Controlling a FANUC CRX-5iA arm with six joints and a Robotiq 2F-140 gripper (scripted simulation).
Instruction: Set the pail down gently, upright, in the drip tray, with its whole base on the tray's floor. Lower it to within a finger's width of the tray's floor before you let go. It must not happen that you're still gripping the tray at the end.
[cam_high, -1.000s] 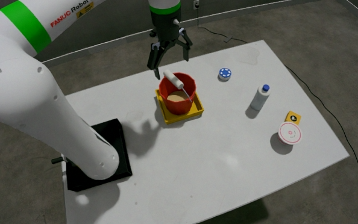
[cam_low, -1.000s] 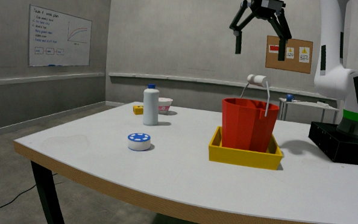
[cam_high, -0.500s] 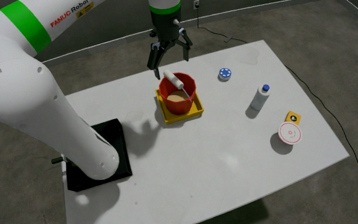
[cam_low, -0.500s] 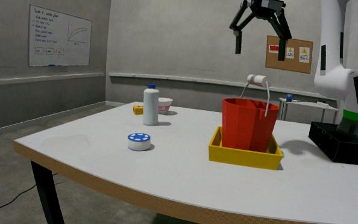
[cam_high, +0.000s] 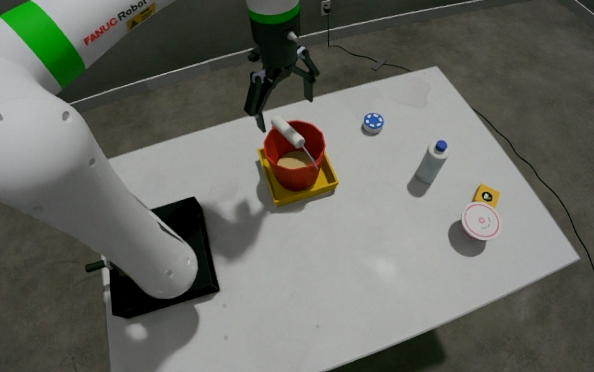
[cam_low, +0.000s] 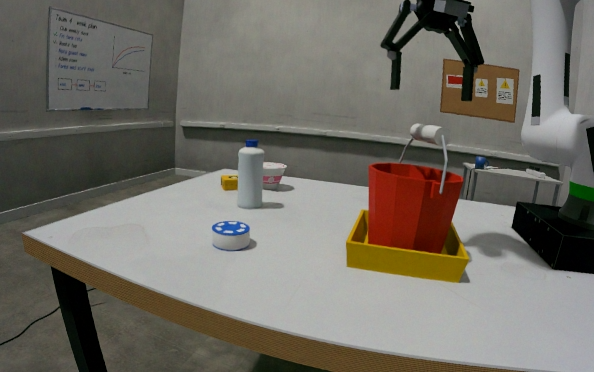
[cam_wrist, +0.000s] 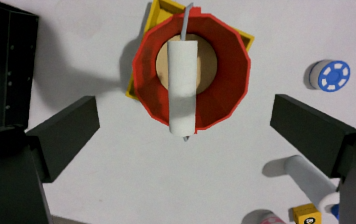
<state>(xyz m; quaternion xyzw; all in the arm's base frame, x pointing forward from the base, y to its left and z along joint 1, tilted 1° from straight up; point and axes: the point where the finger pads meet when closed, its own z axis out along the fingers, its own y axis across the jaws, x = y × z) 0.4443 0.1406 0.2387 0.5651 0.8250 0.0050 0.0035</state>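
Note:
The red pail (cam_high: 295, 172) (cam_low: 407, 210) (cam_wrist: 227, 75) stands upright inside the yellow drip tray (cam_high: 300, 196) (cam_low: 400, 260) (cam_wrist: 131, 90) near the middle of the white table. Its wire handle stands up, with the white grip (cam_high: 288, 131) (cam_low: 426, 132) (cam_wrist: 181, 85) above the rim. A tan floor shows inside the pail. My gripper (cam_high: 284, 111) (cam_low: 431, 90) (cam_wrist: 185, 110) is open wide and empty. It hangs well above the handle, touching neither the pail nor the tray.
A blue-and-white round puck (cam_high: 373, 122) (cam_low: 230, 234) (cam_wrist: 332, 76), a white bottle (cam_high: 431, 161) (cam_low: 250, 175) (cam_wrist: 307, 180), a pink-and-white bowl (cam_high: 481, 221) (cam_low: 273, 174) and a small yellow box (cam_high: 486, 194) (cam_low: 229, 182) stand on the table's far side from the arm. The arm's black base (cam_high: 190, 220) (cam_low: 545, 235) sits beside the tray.

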